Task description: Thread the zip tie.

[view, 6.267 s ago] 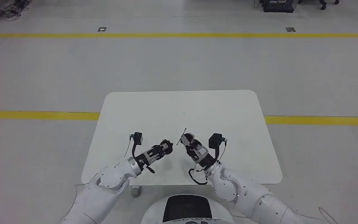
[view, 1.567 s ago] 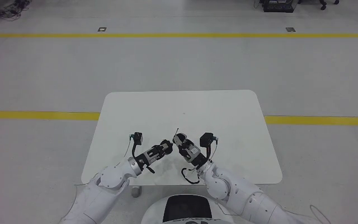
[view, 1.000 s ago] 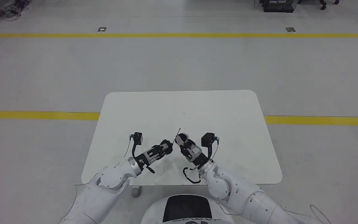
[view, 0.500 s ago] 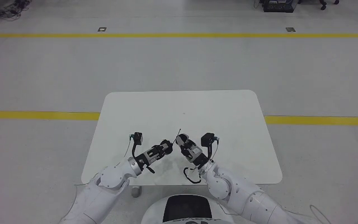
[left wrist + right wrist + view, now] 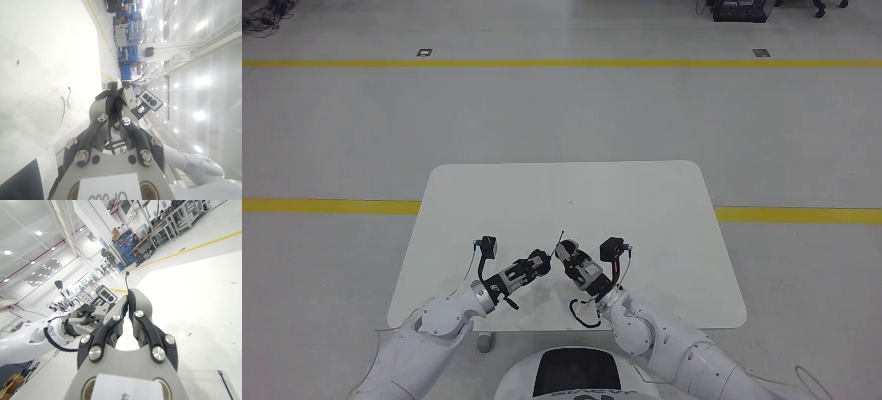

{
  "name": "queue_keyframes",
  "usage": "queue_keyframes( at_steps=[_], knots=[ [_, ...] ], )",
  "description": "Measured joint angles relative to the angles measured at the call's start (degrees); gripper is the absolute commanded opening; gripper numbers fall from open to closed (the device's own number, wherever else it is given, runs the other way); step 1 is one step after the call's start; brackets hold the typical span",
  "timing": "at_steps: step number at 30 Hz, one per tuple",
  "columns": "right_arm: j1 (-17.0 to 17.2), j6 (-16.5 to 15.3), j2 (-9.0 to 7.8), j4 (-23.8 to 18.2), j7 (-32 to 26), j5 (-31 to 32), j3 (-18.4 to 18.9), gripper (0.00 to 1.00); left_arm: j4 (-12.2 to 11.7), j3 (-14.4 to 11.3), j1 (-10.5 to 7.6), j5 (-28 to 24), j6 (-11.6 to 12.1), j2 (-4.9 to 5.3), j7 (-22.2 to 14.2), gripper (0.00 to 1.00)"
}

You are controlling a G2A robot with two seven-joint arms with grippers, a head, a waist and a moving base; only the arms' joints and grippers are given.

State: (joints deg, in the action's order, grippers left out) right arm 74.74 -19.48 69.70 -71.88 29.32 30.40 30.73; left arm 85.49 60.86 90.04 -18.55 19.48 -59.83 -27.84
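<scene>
Two-armed threading pose. The right gripper (image 5: 128, 301) is clamped on the zip tie (image 5: 127, 281), whose head end stands free above the fingertips, probably so that it can be presented for threading. The left gripper (image 5: 538, 263) hangs just beside it; it is shut. Both hang over the near half of the table (image 5: 642, 190), well apart from its far and side edges.
</scene>
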Motion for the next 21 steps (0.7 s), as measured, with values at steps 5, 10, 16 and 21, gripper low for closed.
queue_keyframes(
  at_steps=[5,10,16,21],
  knots=[
    [0.1,0.0,0.03,0.1,-0.4,-0.1,0.1,0.00,0.0,0.0,0.00,0.0,0.0,0.00,0.0,0.00],
    [0.1,0.0,0.04,-0.1,-0.8,-0.1,0.2,0.00,0.0,0.0,0.00,0.0,0.0,0.00,0.0,0.00],
    [0.1,0.0,0.06,-0.1,-1.1,0.1,0.2,0.00,0.0,0.0,0.00,0.0,0.0,0.00,0.0,0.00],
    [0.2,0.0,0.10,-0.1,-1.2,0.0,0.3,0.00,0.0,0.0,0.00,0.0,0.0,0.00,0.0,0.00]
  ],
)
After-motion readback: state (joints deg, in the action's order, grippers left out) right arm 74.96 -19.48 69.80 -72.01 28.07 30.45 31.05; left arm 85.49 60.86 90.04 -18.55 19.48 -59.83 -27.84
